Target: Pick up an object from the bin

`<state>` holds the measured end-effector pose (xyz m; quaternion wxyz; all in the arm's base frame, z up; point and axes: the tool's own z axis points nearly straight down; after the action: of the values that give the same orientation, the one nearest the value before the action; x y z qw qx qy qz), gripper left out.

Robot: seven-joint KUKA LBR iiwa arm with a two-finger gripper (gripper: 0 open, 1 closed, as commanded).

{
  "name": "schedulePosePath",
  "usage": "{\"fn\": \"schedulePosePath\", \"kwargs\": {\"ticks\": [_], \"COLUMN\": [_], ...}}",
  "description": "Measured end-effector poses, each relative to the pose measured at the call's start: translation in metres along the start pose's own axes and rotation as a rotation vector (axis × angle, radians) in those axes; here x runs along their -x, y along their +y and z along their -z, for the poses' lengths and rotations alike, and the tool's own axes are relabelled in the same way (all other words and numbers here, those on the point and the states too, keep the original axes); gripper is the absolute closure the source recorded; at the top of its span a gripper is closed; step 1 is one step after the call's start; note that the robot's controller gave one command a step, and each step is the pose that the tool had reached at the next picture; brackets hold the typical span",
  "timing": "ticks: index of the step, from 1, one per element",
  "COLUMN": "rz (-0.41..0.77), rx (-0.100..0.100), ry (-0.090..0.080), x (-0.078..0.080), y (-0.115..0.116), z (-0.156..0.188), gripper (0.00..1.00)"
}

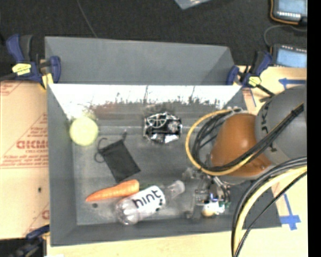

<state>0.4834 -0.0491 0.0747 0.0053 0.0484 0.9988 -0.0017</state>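
My gripper is low in the bin's front right corner, under the orange cover. Right below it, against the front wall, lies a small white and yellow thing with a bit of blue on it. A clear plastic bottle with a white "hint" label lies on its side just to the left, its cap end pointing toward the gripper. An orange carrot rests along the bottle's upper left side.
A black pouch with a cord lies mid-left. A pale yellow-green ball sits in the far left corner. A black-and-white crumpled packet lies near the back wall. The arm and its cables cover the right side.
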Motion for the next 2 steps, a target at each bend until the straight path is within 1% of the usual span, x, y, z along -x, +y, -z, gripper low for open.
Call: {"fn": "schedulePosePath", "kwargs": {"ticks": [1, 2], "rz": [-0.020, -0.139], "rx": [0.000, 0.005], "ry": [0.004, 0.000], "x": [0.018, 0.044], "y": [0.054, 0.082], "z": [-0.004, 0.013], "gripper": [0.00, 0.00]}}
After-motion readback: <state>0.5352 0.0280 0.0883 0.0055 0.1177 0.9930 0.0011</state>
